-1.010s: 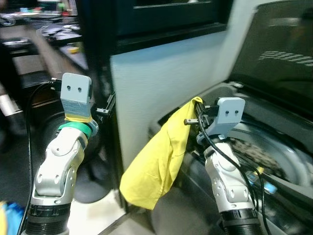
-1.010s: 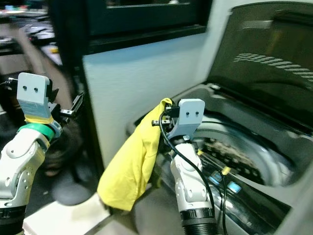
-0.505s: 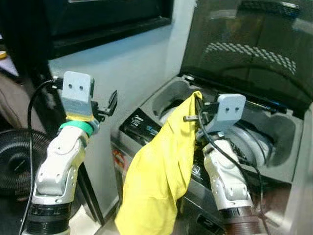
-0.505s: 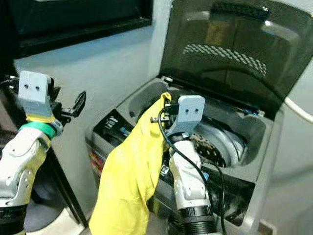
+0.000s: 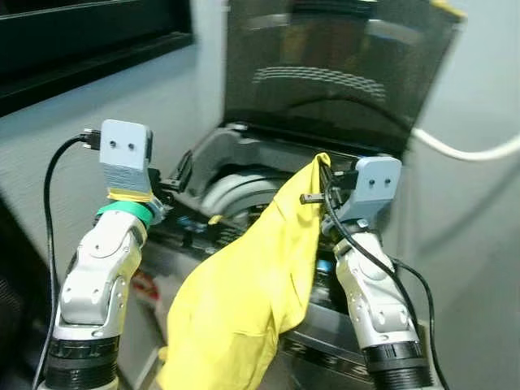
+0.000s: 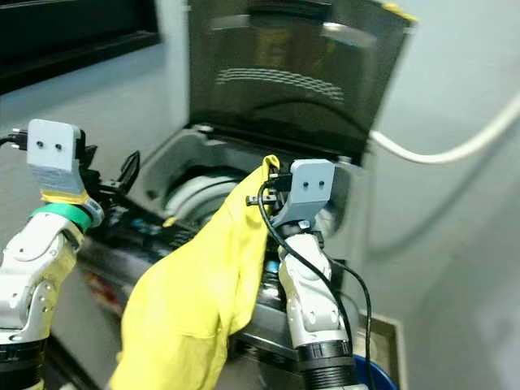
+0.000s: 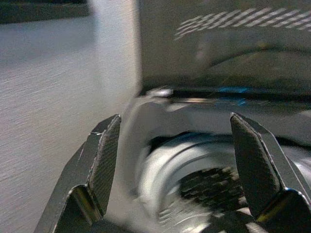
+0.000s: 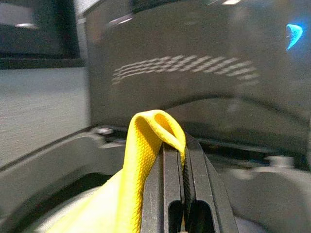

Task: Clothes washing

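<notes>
Top-loading washing machine [image 5: 244,203] is filling frame centre, lid [image 5: 325,73] propped upright so the drum is standing exposed. Yellow garment [image 5: 244,301] is hanging lower centre, draping down the machine's front. Right claw [image 8: 176,160] is pinching its top fold, presumably for carrying over the opening. Left claw [image 7: 177,160] is hovering released, centre left.

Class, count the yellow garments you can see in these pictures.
1: the yellow garment hangs from the shut right gripper before the open washing machine. The drum may hide others.
</notes>
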Controlling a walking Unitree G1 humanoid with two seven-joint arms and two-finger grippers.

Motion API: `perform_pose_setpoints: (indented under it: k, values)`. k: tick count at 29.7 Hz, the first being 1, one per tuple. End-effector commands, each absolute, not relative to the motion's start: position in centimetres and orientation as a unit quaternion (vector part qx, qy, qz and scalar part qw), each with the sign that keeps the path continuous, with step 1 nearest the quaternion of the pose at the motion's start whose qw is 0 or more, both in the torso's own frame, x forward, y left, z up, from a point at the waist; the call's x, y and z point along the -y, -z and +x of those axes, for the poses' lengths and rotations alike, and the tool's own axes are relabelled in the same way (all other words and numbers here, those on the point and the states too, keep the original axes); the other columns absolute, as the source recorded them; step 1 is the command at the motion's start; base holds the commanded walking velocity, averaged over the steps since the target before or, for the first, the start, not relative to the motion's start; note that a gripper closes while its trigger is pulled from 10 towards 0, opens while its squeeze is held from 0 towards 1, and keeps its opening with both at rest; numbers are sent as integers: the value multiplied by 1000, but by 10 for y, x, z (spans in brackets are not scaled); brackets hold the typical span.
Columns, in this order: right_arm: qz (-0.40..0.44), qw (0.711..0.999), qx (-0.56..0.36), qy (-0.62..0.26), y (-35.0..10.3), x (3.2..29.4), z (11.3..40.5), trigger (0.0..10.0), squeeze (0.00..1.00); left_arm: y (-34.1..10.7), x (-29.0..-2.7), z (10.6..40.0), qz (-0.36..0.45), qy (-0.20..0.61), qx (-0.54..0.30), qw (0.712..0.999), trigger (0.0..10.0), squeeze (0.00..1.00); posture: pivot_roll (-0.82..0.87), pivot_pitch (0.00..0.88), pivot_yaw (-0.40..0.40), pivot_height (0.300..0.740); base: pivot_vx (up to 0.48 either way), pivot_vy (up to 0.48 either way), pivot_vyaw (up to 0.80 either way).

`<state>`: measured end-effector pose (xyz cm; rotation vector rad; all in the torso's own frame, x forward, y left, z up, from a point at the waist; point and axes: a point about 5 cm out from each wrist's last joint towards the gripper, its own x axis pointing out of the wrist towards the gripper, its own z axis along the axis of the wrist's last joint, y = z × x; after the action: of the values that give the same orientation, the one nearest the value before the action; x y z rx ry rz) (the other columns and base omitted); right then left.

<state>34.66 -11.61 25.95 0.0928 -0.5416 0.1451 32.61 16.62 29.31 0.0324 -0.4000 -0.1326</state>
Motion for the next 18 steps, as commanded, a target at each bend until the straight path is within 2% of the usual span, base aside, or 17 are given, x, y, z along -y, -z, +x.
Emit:
perform_pose_setpoints:
  k: [1,18]
  values:
    - [52,958,273,-71,-261,115,346,10000,0,-292,-169,326,17,62,194,979,10000,0,42,43,49,740,0,0,-800]
    - [53,957,275,-72,-262,116,347,10000,0,-291,-166,326,7,67,197,978,10000,0,39,37,45,740,0,0,-800]
